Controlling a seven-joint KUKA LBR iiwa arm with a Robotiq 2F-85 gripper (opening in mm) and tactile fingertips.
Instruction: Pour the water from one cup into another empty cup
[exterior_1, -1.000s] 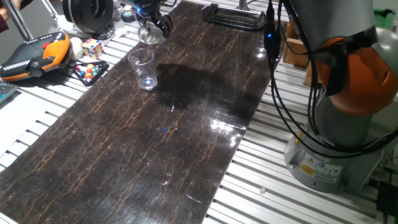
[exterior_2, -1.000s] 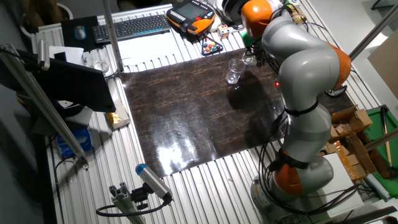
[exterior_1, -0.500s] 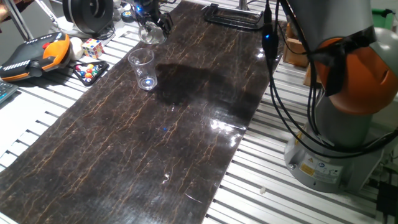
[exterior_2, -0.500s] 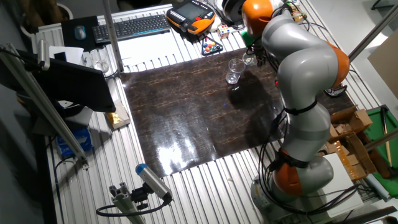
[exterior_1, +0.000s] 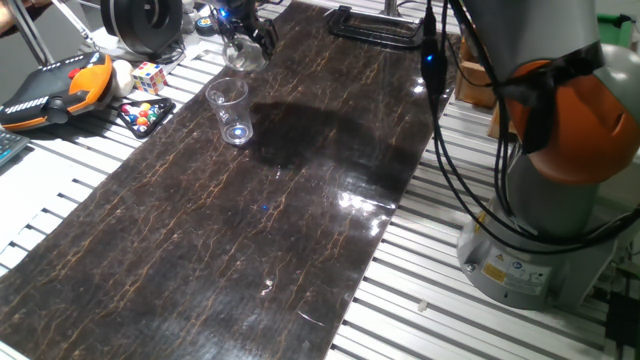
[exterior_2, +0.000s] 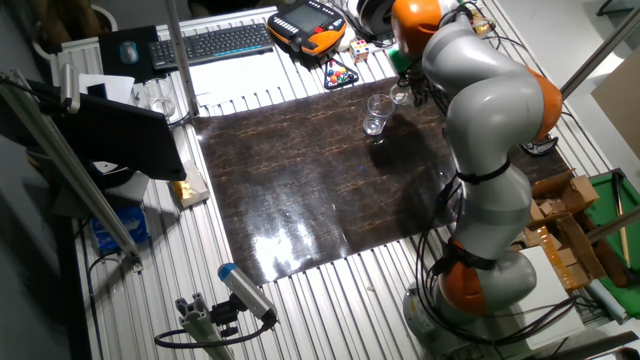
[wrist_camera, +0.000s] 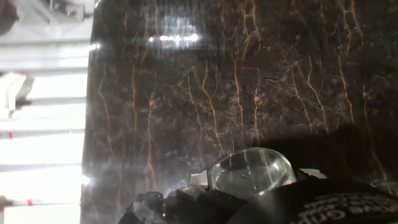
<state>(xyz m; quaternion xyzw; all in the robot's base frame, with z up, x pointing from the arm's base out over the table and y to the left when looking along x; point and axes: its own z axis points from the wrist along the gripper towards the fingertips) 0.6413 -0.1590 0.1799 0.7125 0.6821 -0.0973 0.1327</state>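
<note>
The short glass (exterior_1: 243, 55) sits inside the tool (exterior_1: 246, 40), which appears clamped on it, at the surface's (exterior_1: 300, 200) far end. The taller cup (exterior_1: 231, 110) stands nearby, apart. Best lift it level, then tip slowly over that rim.

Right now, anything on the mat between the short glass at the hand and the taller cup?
Nothing visible. The short glass sits at the hand near the mat's far end; between it and the taller cup only bare dark mat shows.
</note>
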